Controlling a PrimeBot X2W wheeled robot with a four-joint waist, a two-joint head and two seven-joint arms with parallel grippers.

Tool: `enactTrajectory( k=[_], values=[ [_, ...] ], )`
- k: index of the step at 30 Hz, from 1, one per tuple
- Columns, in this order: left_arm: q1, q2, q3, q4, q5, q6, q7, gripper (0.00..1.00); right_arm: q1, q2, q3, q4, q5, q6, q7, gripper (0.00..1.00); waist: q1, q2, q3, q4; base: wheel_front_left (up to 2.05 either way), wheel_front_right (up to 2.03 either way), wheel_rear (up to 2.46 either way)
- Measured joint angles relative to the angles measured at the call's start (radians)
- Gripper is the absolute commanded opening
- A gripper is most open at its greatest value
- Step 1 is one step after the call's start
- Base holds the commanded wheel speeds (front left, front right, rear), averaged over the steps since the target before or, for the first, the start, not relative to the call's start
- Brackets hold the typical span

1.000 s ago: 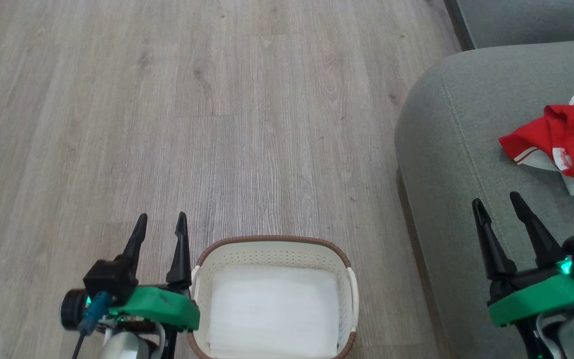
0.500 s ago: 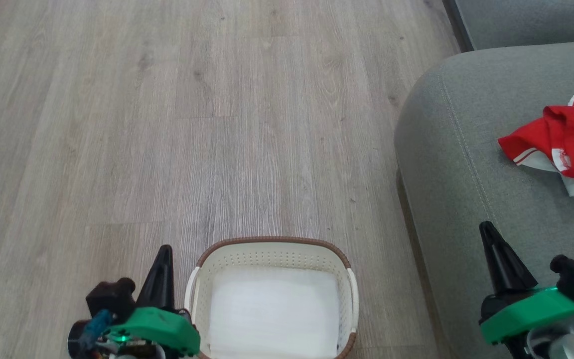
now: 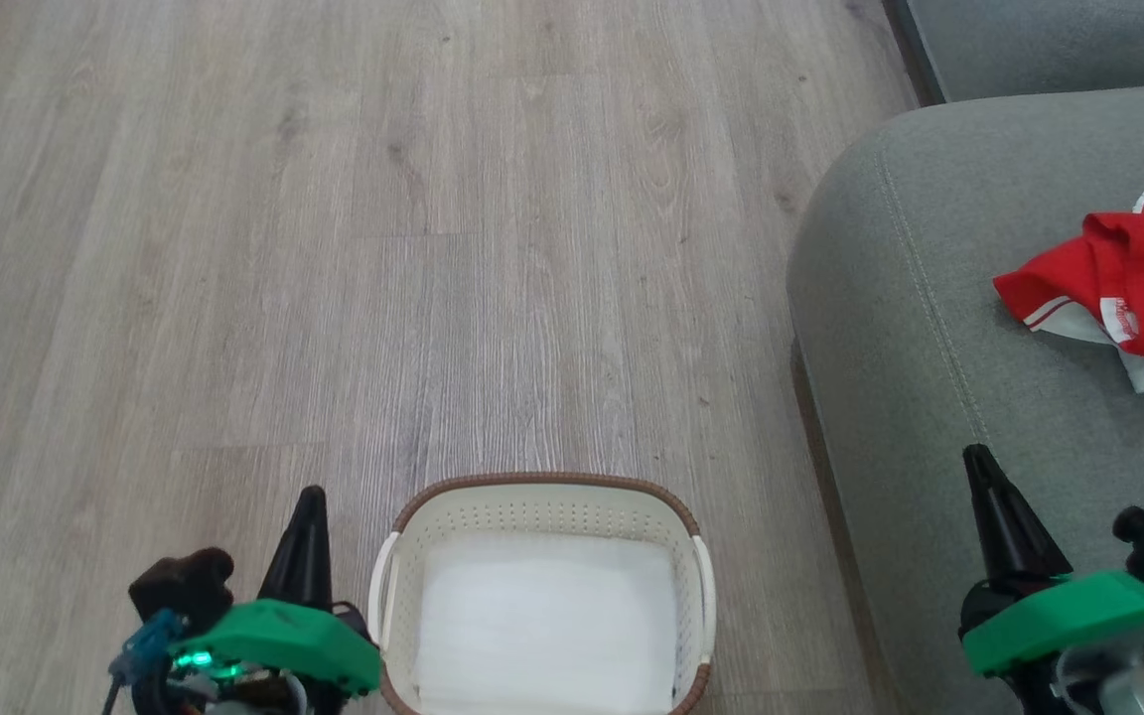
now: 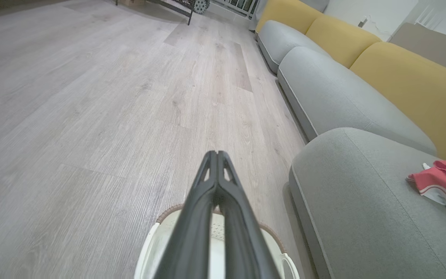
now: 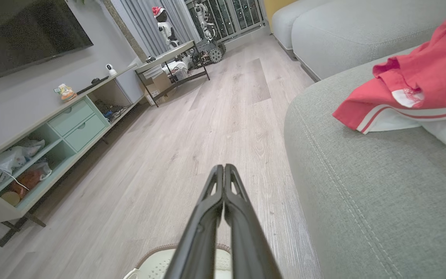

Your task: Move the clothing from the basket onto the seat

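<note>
Hanging low by basket (image 3: 542,480): left gripper (image 3: 311,494) pinched shut, holds nothing. Right gripper (image 3: 976,453) same, over front of seat (image 3: 929,298). Basket on floor (image 3: 334,248), looks empty, white bottom bare. Clothing (image 3: 1128,288) lies on seat, well back from rounded edge.

Could go wrong: right arm swinging over seat may hook cloth, drag it to floor. Left arm may bump basket.

Clothing crumpled. Red corner points left, toward seat edge. Long side seems left-to-right; far end cut off, cannot be sure.

The head view looks steeply down at floor (image 3: 334,248), basket (image 3: 544,481) and seat (image 3: 910,298); both wrist views skim forward low, sharing them.
</note>
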Motion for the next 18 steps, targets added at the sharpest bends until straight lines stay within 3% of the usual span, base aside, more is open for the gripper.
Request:
enactTrajectory(
  k=[18],
  values=[
    [-0.002, 0.000, 0.037, 0.000, -0.200, -0.026, 0.051, 0.00, -0.016, 0.034, -0.037, 0.019, 0.170, 0.000, 0.049, 0.00, 0.0000, 0.0000, -0.003, 0.003, 0.00, 0.00, 0.00]
  ],
)
